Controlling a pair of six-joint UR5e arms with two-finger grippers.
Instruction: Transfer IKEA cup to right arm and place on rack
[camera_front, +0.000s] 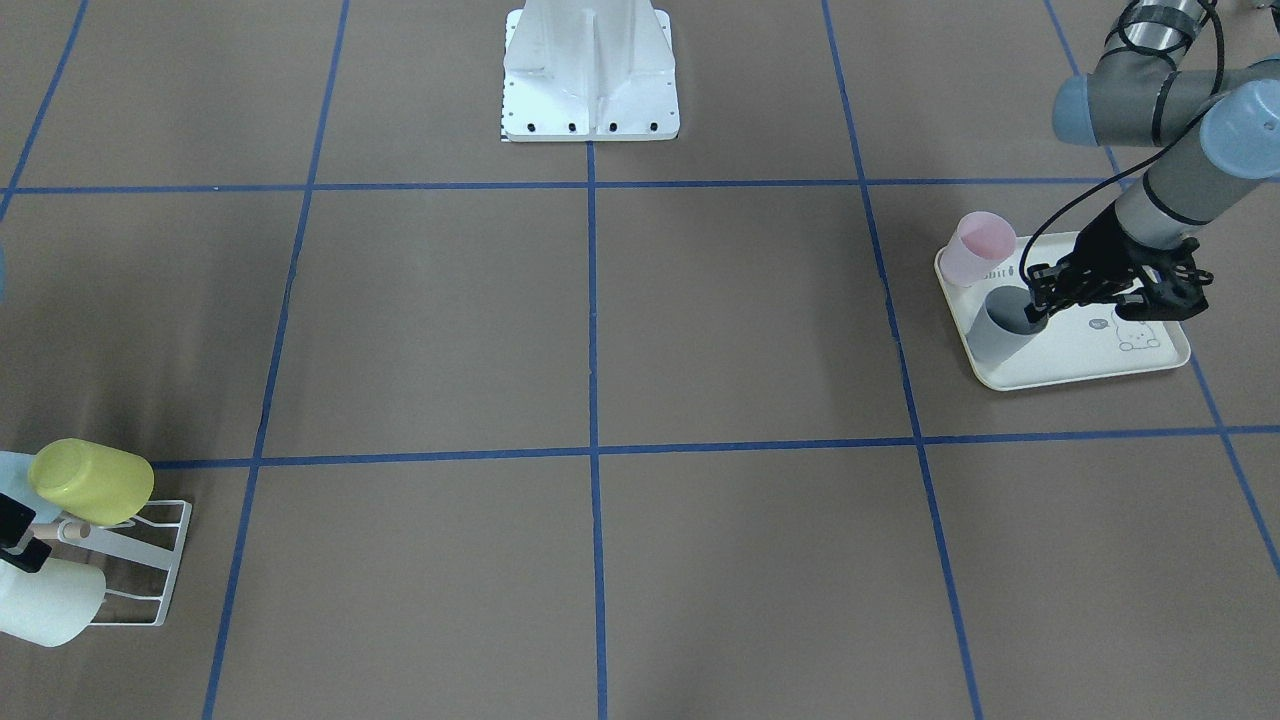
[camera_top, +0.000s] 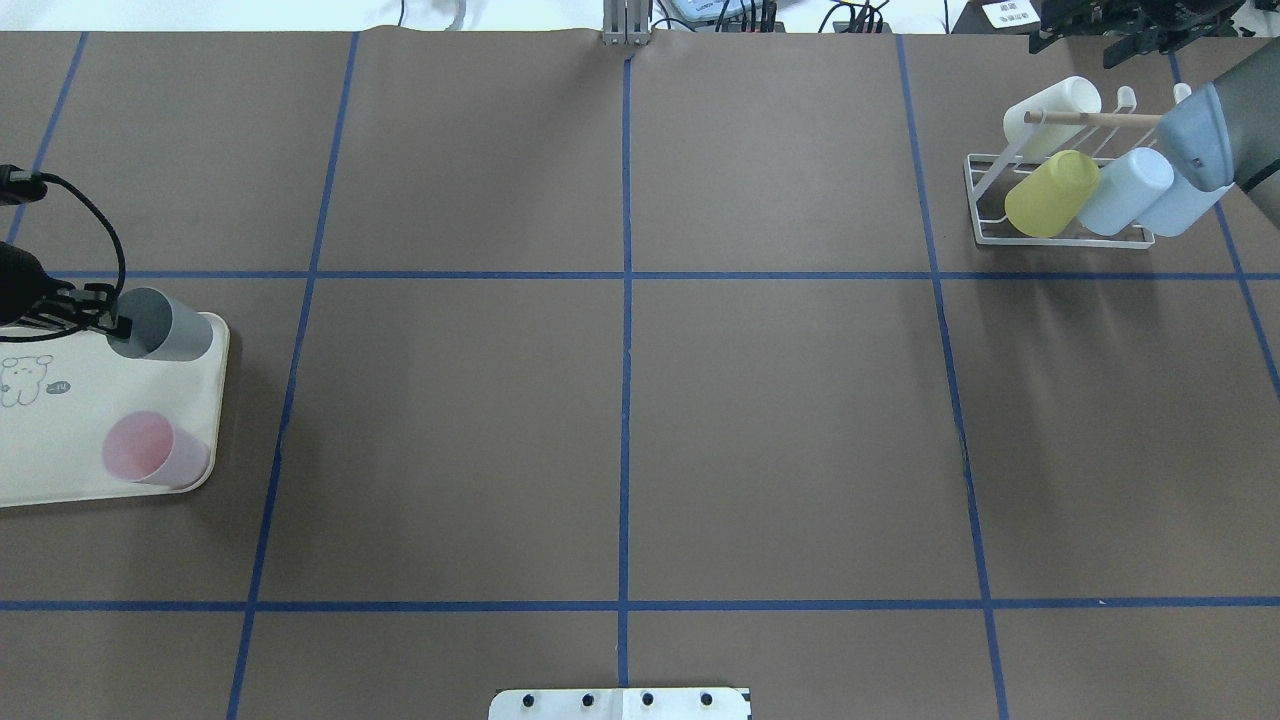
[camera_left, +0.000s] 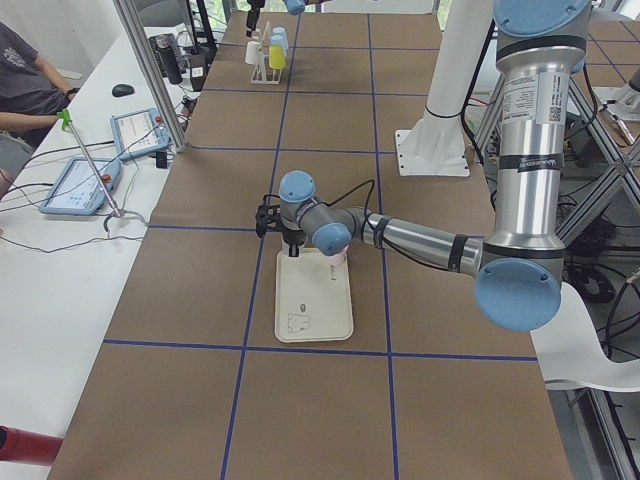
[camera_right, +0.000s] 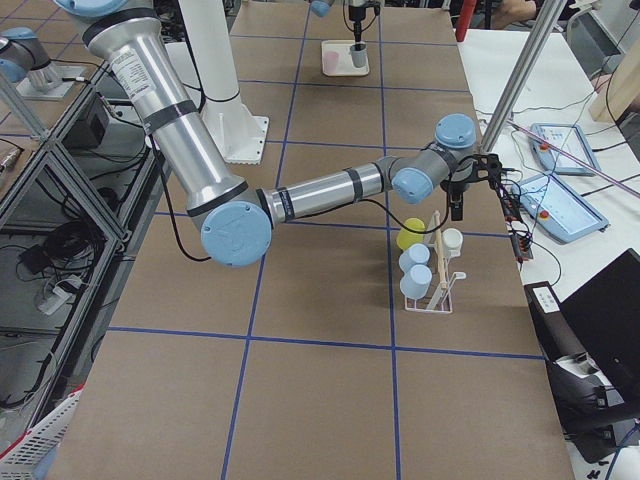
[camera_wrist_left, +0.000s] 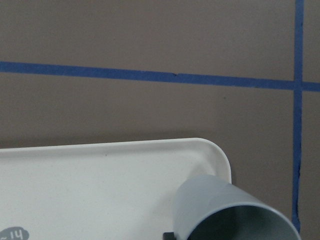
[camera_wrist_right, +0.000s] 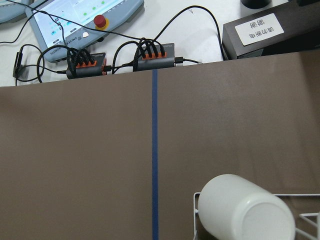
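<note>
The grey IKEA cup (camera_front: 1003, 335) (camera_top: 165, 326) (camera_wrist_left: 225, 212) stands upright at the far corner of the cream rabbit-print tray (camera_front: 1085, 352) (camera_top: 60, 470). My left gripper (camera_front: 1038, 300) (camera_top: 112, 312) reaches down and is shut on the cup's rim wall, with one fingertip (camera_wrist_left: 168, 235) showing outside it. At the other end of the table the white wire rack (camera_top: 985, 215) (camera_front: 165, 572) (camera_right: 440, 300) holds a yellow cup (camera_top: 1050, 192), a cream cup (camera_top: 1052, 108) (camera_wrist_right: 245, 210) and pale blue cups (camera_top: 1125, 190). The right arm's gripper (camera_front: 20, 537) (camera_right: 455, 200) hangs open just above the rack's wooden dowel (camera_top: 1090, 118), holding nothing.
A pink cup (camera_top: 152, 450) (camera_front: 978, 248) stands on the same tray, nearer the robot. The white robot base (camera_front: 590, 80) sits mid-table. Beyond the table's far edge lie cables, hubs (camera_wrist_right: 120, 57) and teach pendants (camera_left: 85, 185); a person (camera_left: 25, 75) sits there.
</note>
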